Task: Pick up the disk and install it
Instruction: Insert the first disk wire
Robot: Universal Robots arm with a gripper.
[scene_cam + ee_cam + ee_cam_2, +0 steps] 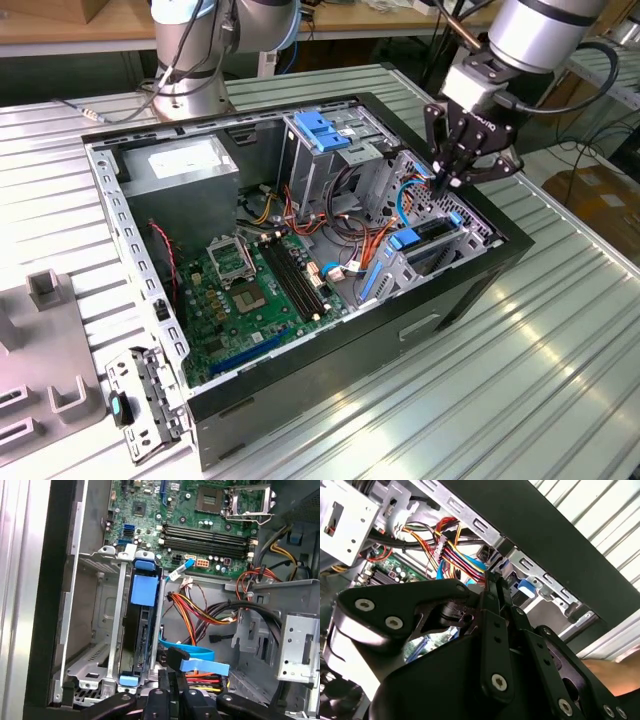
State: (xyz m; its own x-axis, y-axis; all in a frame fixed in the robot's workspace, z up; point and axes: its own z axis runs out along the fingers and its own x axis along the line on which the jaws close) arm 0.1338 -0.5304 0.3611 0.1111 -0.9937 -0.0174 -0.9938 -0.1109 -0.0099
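Note:
The disk (141, 630) stands on edge in the metal drive bay (92, 630) at the open computer case's front corner, its blue carrier tabs showing at both ends. In the exterior view the disk (410, 240) sits low at the case's right end. My gripper (447, 180) hovers just above that bay, near the case's wall on the exterior view's right. Its black fingers (172, 680) are pressed together with nothing between them, close to a flat blue cable (200, 661) beside the disk. In the second wrist view the fingertips (493, 587) point at the bay's wiring.
The black case (330, 370) holds a green motherboard (250, 285), a grey power supply box (190, 165) and a tall metal cage with a blue top (325, 130). Orange, red and yellow cable bundles (200, 612) cross beside the bay. Another arm's base (190, 70) stands behind. Grey fixtures (40, 340) lie on the exterior view's left.

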